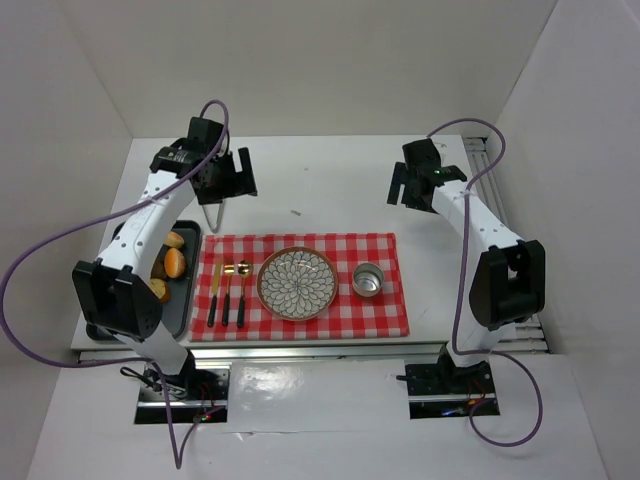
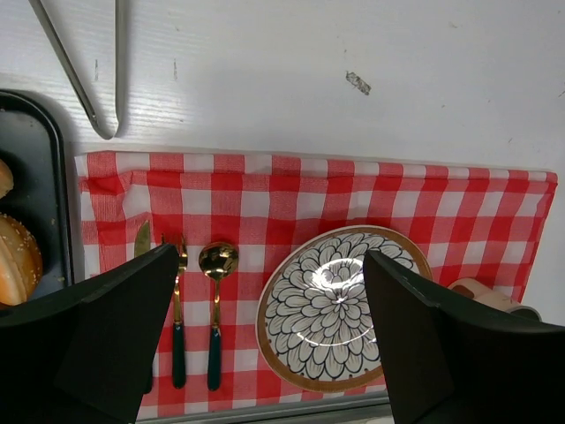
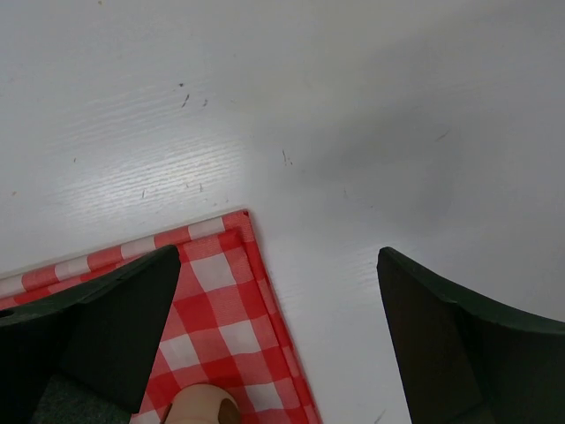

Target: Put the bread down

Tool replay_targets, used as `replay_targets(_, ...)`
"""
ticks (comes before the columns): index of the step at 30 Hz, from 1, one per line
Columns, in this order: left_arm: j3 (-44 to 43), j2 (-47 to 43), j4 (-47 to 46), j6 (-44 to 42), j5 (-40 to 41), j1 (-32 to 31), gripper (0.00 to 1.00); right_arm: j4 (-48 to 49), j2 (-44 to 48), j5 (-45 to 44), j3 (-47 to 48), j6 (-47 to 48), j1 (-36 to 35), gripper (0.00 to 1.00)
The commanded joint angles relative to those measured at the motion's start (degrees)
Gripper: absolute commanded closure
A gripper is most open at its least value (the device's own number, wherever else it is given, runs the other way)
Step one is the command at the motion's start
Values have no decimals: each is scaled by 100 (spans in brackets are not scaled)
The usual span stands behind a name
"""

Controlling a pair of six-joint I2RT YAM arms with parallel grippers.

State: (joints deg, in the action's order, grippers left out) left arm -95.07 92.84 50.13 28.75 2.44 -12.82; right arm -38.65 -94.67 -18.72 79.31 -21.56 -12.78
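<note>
Left gripper (image 1: 226, 182): spread wide, holding nothing, raised over bare table beyond the checked cloth (image 1: 330, 320). Right gripper (image 1: 403, 186): likewise parted and empty (past the cloth's far right corner). Bread (image 1: 175, 239): at the far end of the dark tray (image 1: 185, 306), left of the left gripper and nearer the bases, well apart from it, just behind the orange roll (image 1: 175, 263).

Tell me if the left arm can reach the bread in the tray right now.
Probably yes: the bread lies uncovered at the far end of the tray, close to the left gripper, whose jaws are open and empty. The tongs and other rolls lie nearby.
</note>
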Motion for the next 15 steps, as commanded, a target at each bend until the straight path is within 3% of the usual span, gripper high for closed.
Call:
replay_targets(1, -47, 15, 23, 78, -147, 43, 1, -186, 10, -27, 217, 20, -32, 0)
replay_targets(15, 348, -161, 129, 131, 204, 95, 1, 25, 116, 185, 58, 20, -32, 0)
